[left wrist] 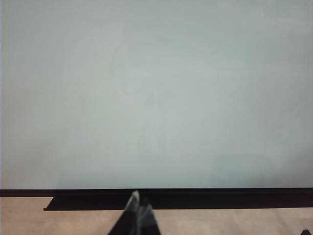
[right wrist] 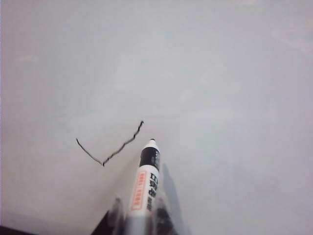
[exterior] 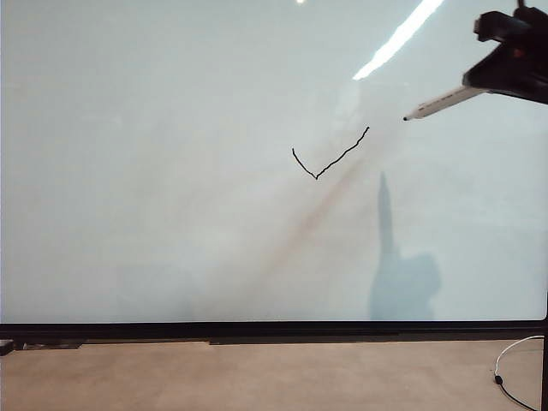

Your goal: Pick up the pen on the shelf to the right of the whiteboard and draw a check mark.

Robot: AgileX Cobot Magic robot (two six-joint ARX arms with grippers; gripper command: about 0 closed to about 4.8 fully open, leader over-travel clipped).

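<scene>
Exterior view: my right gripper [exterior: 479,86] clamps the pen [exterior: 441,103] off the whiteboard [exterior: 171,214] beside the finished check mark [exterior: 330,158], left gripper [left wrist: 138,208] parked closed; a stray dip would smear it.

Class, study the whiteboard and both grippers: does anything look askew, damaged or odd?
Nothing is damaged. The check mark on the whiteboard has a wavy longer stroke. The right gripper holds the pen off the board, upper right; the left gripper sits shut near the bottom frame.

The right gripper [right wrist: 139,215] is hanging high at the exterior view's right with jaws clamped, while the left gripper [left wrist: 138,208] is sitting low, fingertips together.
</scene>
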